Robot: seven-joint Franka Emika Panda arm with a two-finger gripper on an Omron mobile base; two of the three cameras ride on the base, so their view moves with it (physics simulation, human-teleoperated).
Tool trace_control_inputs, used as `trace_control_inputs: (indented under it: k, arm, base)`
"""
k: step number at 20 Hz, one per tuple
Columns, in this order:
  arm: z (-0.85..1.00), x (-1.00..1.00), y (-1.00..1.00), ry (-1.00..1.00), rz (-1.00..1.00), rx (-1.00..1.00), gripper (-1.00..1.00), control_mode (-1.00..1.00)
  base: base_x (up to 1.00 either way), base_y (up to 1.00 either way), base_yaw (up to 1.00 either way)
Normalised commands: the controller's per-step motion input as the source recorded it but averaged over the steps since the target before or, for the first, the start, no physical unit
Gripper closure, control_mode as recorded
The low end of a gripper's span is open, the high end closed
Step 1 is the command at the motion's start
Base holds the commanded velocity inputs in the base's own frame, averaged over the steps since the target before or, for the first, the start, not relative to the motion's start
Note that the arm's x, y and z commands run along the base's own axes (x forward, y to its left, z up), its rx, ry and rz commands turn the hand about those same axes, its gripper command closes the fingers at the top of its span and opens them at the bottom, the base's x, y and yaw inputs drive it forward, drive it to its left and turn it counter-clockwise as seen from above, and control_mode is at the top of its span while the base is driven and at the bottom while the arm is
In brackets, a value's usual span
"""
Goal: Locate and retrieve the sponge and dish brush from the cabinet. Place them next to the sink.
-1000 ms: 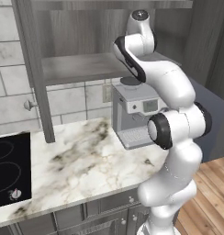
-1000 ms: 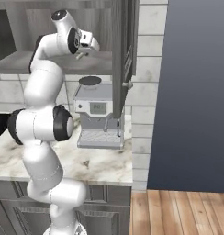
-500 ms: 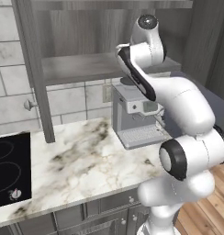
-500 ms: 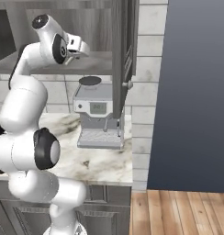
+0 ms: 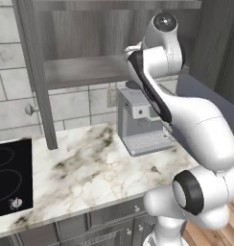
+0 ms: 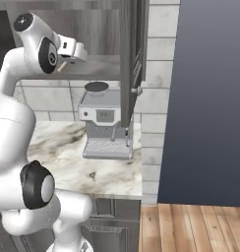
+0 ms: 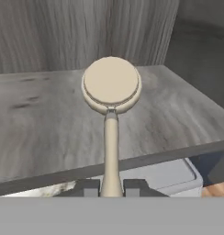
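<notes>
Left to right in the left base view: black cooktop (image 5: 8, 178) set into the desk (image 5: 85, 168), white-brown marble top, grey tile wall behind. Open cabinet (image 5: 80, 72) above, dark grey wood grain, flat grey shelf; its open door (image 5: 35, 72) hangs edge-on with a round silver knob. Grey coffee machine (image 5: 140, 125) stands on the desk under the shelf's right end. Arm reaches up to shelf level. Right base view: jaws at the shelf front, above and left of the coffee machine; cabinet's other door (image 6: 133, 59) open beside it, dark blue wall panel at right, wood floor (image 6: 200, 229) below. Hand view: jaws closed on the cream handle of the brush (image 7: 111, 119), fingertips (image 7: 88, 187) on either side of the stick; round tan head over the shelf, near its front edge, whether touching cannot be told.
</notes>
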Motion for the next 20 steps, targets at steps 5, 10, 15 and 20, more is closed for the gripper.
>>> trace_control_inputs:
  k: [5, 10, 15, 20]
  arm:
    - [0.0, -0.56, 0.02, 0.0, 0.06, 0.01, 1.0, -1.0]
    - [0.0, -0.98, 0.14, 0.0, 0.0, 0.0, 1.0, -1.0]
    - [-0.09, -1.0, 0.17, 0.01, 0.0, 0.0, 1.0, -1.0]
    - [-0.14, -1.0, 0.16, 0.01, 0.0, 0.0, 1.0, -1.0]
  base:
    - [0.0, 0.0, 0.0]
    - [0.0, 0.0, 0.0]
    - [0.0, 0.0, 0.0]
    - [0.0, 0.0, 0.0]
